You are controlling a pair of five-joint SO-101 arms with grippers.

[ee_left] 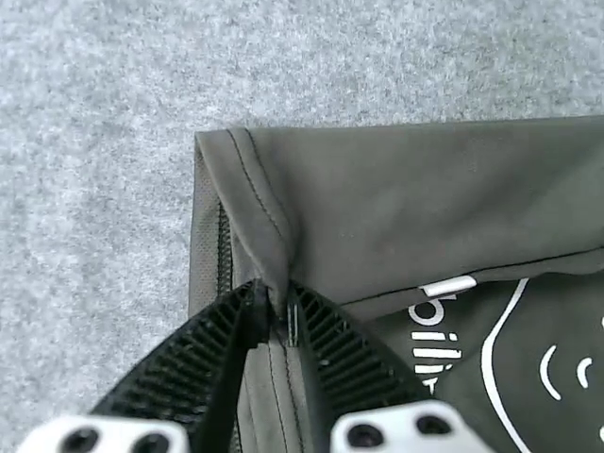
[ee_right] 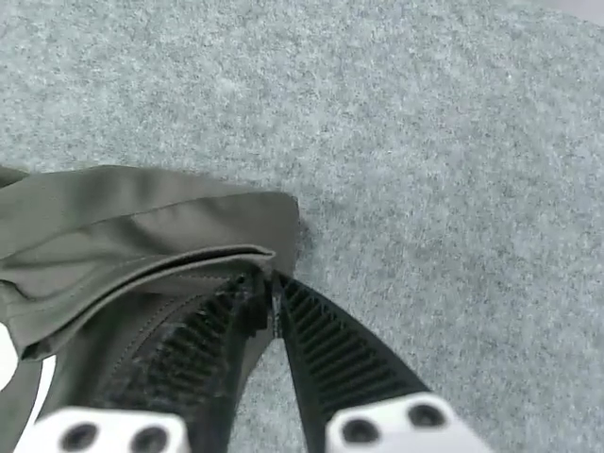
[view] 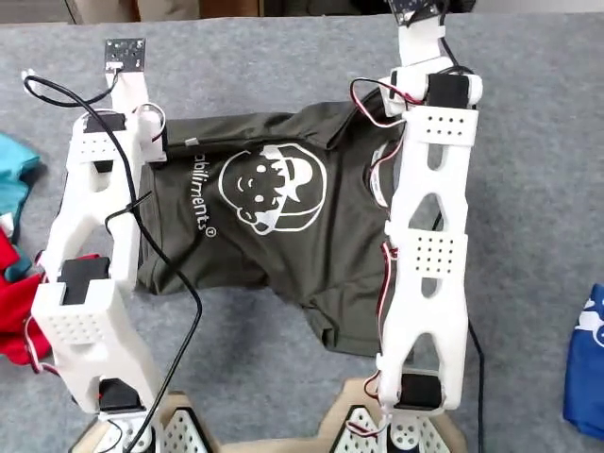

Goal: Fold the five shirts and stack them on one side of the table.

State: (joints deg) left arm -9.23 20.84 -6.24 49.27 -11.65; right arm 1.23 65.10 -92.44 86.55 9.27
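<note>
Shirt (view: 283, 255), dark olive with a white face print, lies spread in the middle of the grey table (view: 283, 57) between the two arms, front up, partly folded and rumpled along the edge farthest from the arm bases. Left gripper (ee_left: 278, 311) is pinched closed on a stitched edge of the shirt (ee_left: 406, 208), close to a corner, with a small ridge of cloth bunched between the fingertips. Right gripper (ee_right: 272, 288) is likewise closed on a hemmed edge of the shirt (ee_right: 123, 217), right at its outer corner, with bare table just beside it. Red cloth (view: 14, 302) and teal cloth (view: 14, 179) sit at one table edge and blue cloth (view: 585, 359) at the opposite edge, probably other shirts waiting. Handling guess: light, limp knit with no stiffness, so it will sag and drape between the two holds and drag on the felt-like surface. A thin pinch can slip out. Best holds look like doubled hems or seams near corners, both sides lifted level so the fold lands straight. Only one layer may be caught on either side, cannot tell.
</note>
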